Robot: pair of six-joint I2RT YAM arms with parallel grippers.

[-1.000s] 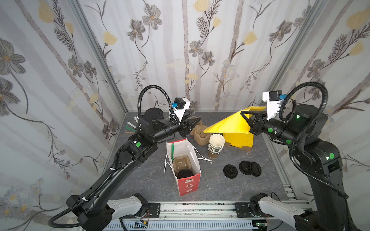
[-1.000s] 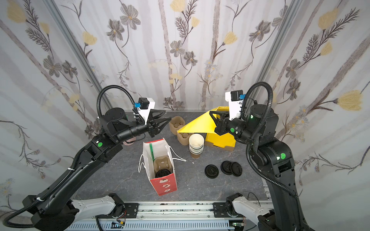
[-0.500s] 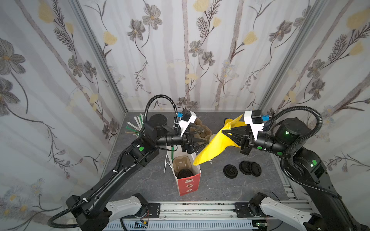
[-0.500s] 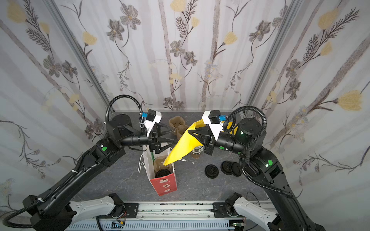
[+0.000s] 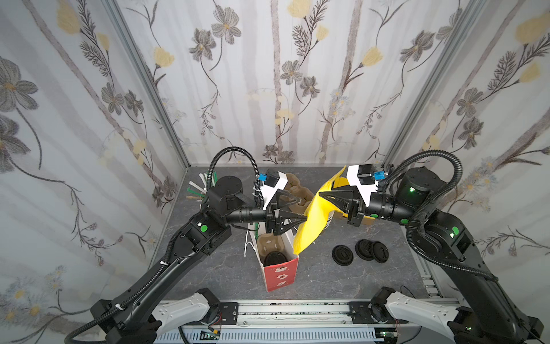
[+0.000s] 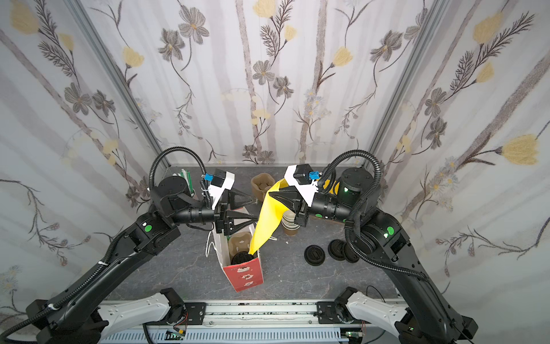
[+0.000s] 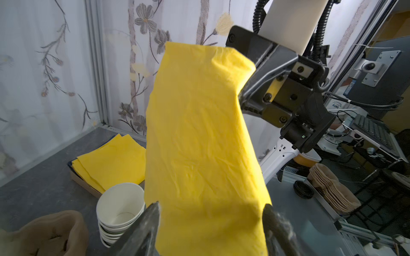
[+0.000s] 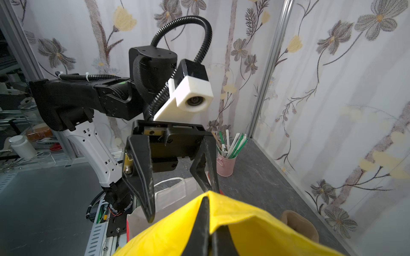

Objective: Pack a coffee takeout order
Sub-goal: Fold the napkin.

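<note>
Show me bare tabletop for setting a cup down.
Bare grey tabletop lies between the red paper bag, the three loose black plastic lids and the front rail; another patch lies left of the bag. Crowded at the back: stacked white-lined cups, brown pulp carriers.

1 paper bag [image 5: 279, 272]. Inside bag: 1 pulp carrier [image 5: 269, 242], 1 lidded cup [image 5: 275, 257]. Above bag: 1 yellow napkin [image 5: 311, 220]. Right of bag: 3 loose black lids [image 5: 342, 254]. Behind bag: 1 cup stack [image 7: 119, 206], 1 napkin stack [image 7: 111, 161], 1 pink pail [image 8: 226, 165], straws uncountable.

Napkin [image 6: 268, 217] hides cup stack [image 6: 288, 228] (partly).
</note>
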